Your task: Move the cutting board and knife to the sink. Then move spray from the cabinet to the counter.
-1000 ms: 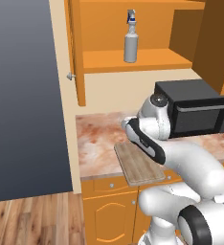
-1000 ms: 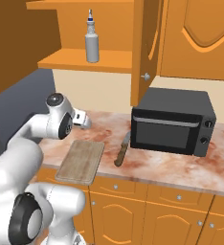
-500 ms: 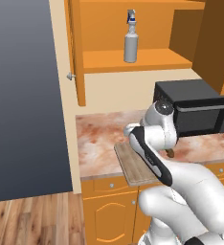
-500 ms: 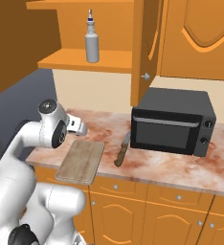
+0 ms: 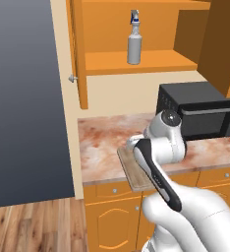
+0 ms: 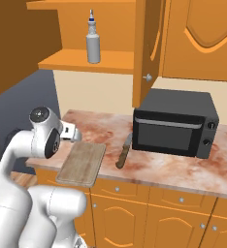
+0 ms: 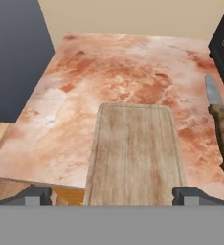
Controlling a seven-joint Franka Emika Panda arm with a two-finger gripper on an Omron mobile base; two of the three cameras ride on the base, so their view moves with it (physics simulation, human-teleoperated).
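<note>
Our arm has swung down over the cutting board (image 7: 134, 153), which lies on the counter (image 7: 109, 67) beside the knife (image 7: 220, 125); our gripper (image 7: 111, 195) is wide open, holding nothing, so we judge grasping comes next.

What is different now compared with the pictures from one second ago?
The arm has swung lower and nearer the counter's front edge, bringing the end effector over the near end of the cutting board. Its fingers are open and hold nothing. The board, the knife beside it, the spray on the cabinet shelf and the microwave have not moved.
</note>
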